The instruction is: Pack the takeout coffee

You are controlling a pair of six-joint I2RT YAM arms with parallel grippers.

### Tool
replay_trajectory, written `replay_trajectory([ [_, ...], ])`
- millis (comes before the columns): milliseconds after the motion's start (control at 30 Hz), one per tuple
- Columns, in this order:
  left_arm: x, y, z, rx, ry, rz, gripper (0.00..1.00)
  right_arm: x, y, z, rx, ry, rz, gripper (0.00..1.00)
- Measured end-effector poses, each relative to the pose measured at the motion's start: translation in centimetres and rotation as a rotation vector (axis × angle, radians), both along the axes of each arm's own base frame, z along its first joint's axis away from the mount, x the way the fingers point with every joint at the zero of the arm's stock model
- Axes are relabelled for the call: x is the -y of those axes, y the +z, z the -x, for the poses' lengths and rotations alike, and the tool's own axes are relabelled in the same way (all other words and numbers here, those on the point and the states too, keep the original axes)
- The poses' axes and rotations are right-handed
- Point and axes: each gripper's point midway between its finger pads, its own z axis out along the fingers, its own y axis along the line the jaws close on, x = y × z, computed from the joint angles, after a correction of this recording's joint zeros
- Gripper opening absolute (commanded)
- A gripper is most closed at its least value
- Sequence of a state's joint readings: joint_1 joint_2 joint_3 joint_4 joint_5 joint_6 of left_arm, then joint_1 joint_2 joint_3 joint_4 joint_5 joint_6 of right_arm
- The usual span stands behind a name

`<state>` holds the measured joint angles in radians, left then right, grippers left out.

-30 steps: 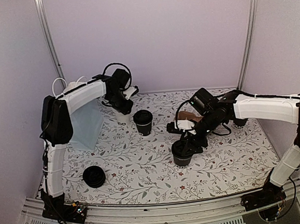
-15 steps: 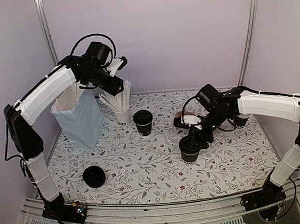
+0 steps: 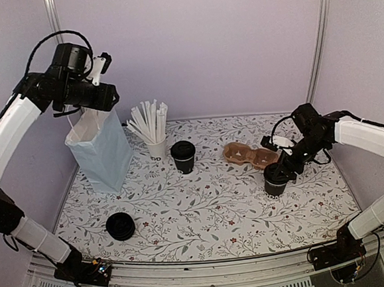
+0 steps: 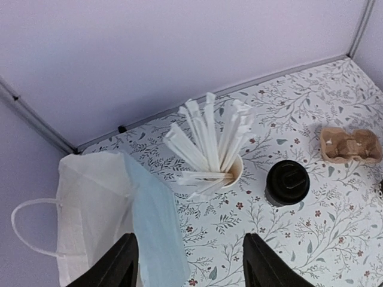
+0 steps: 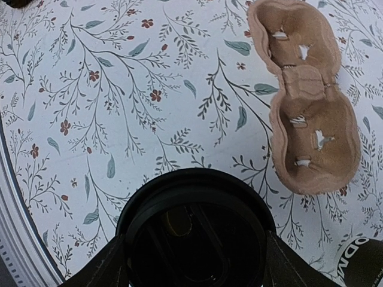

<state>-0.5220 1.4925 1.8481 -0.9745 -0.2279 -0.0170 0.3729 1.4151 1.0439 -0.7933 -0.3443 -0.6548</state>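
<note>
- Right fingers sit on either side of the small black paper cup with the black plastic lid, spread about as wide as the cup and gripping it just under the rim. That's the takeout coffee.
- The cup is upright. Can't tell whether its base is on the floral-print tabletop or just off it.
- Just past the right fingers, right beside the held cup, lies the brown moulded-pulp two-cup carrier, flat on the tabletop with both wells facing up.
- In the right wrist view a black thing with white lettering pokes in at the corner next to the fingers. Too cropped to say what it is.
- Left fingers are up high and spread wide, nothing pinched between them.
- Directly below them stands the light blue paper bag with white loop handles, mouth open, with one top edge running under the gap between the fingers.
- Ahead of the left fingers, beyond the bag, is a white paper cup stuffed with white paper-wrapped straws, and just beside that a second black lidded cup, standing on its own.
- A low pile of loose black lids sits well away from both sets of fingers, near the front edge on the left.
</note>
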Motion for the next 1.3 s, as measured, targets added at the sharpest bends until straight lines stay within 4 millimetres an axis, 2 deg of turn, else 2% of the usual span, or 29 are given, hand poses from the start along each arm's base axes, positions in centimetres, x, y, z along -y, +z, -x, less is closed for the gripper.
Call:
replay_trajectory([
  [67, -3.2, -0.5, -0.2, -0.017, 0.107, 0.011, 0.62, 1.9, -0.1, -0.2, 0.001, -0.05, 0.006, 0.58],
  [133, -6.5, -2.0, -0.4, -0.053, 0.211, 0.021, 0.61, 3.8, -0.1, -0.3, 0.006, -0.1, 0.016, 0.58],
  [267, -11.9, -4.8, 0.1, -0.125, 0.368, 0.056, 0.61, 7.1, 0.0, -0.5, 0.015, -0.18, 0.038, 0.59],
  [333, -13.9, -5.3, 0.4, -0.142, 0.423, 0.08, 0.6, 7.7, 0.0, -0.4, 0.015, -0.192, 0.043, 0.64],
  [433, -16.2, -5.4, 0.6, -0.145, 0.484, 0.111, 0.61, 7.8, 0.0, -0.3, 0.016, -0.188, 0.042, 0.77],
  [500, -17.2, -5.6, 0.6, -0.151, 0.506, 0.124, 0.62, 7.8, 0.0, -0.3, 0.016, -0.184, 0.041, 0.83],
  [600, -18.8, -6.3, 0.2, -0.169, 0.542, 0.139, 0.62, 7.7, 0.2, 0.1, -0.002, -0.176, 0.04, 0.88],
  [700, -19.6, -7.5, -0.8, -0.195, 0.564, 0.141, 0.59, 7.4, 1.3, 0.3, 0.001, -0.161, 0.021, 0.89],
  [867, -19.9, -10.4, -3.5, -0.25, 0.554, 0.146, 0.43, 6.2, 5.2, 0.3, 0.055, -0.121, -0.056, 0.9],
  [933, -19.7, -11.4, -4.5, -0.271, 0.543, 0.152, 0.36, 5.8, 6.2, 0.4, 0.063, -0.104, -0.083, 0.89],
  [1000, -19.6, -12.1, -5.4, -0.283, 0.53, 0.154, 0.27, 5.4, 6.6, 0.6, 0.06, -0.092, -0.105, 0.89],
  [1067, -19.5, -12.5, -5.9, -0.286, 0.522, 0.153, 0.12, 5.1, 6.8, 0.8, 0.053, -0.083, -0.122, 0.87],
  [1167, -19.4, -12.6, -6.4, -0.279, 0.504, 0.148, 0.0, 4.4, 6.8, 1.1, 0.036, -0.065, -0.147, 0.86],
  [1300, -19.2, -12.5, -6.6, -0.274, 0.487, 0.15, 0.0, 3.4, 6.9, 1.1, 0.014, -0.034, -0.167, 0.84],
])
